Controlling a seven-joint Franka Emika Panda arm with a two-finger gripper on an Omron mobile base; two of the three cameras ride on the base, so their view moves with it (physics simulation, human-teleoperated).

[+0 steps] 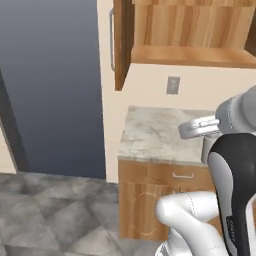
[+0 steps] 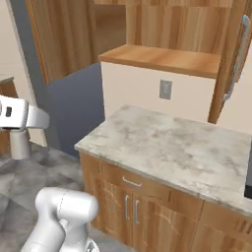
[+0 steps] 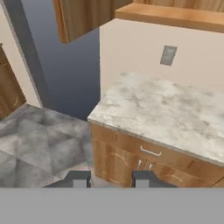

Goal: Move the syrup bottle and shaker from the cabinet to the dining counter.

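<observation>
Claw [image 3: 108, 180]: seen in the hand view, its two dark fingertips [image 3: 80, 180] stand apart with nothing between them; it hangs above the grey tiled floor [image 3: 35, 151], short of the worktop's near corner.
Arm: white links with dark joints rise at the lower right of the left base view.
Low cabinets [image 2: 147, 209]: wooden, under the worktop, one drawer with a silver handle over doors with vertical handles.
Marble tabletop [image 2: 167, 147]: mottled beige-grey, along the wall, bare on its visible surface.
Wall outlet [image 2: 165, 89]: grey plate on the cream wall above the tabletop.
Cabinet [image 2: 167, 58]: wall-hung, wooden, both doors swung open; a long silver bar handle shows on the right door [image 2: 235, 59].
Cabinet shelf: bare wood where visible.
Syrup bottle and shaker: cannot be located in these views.
</observation>
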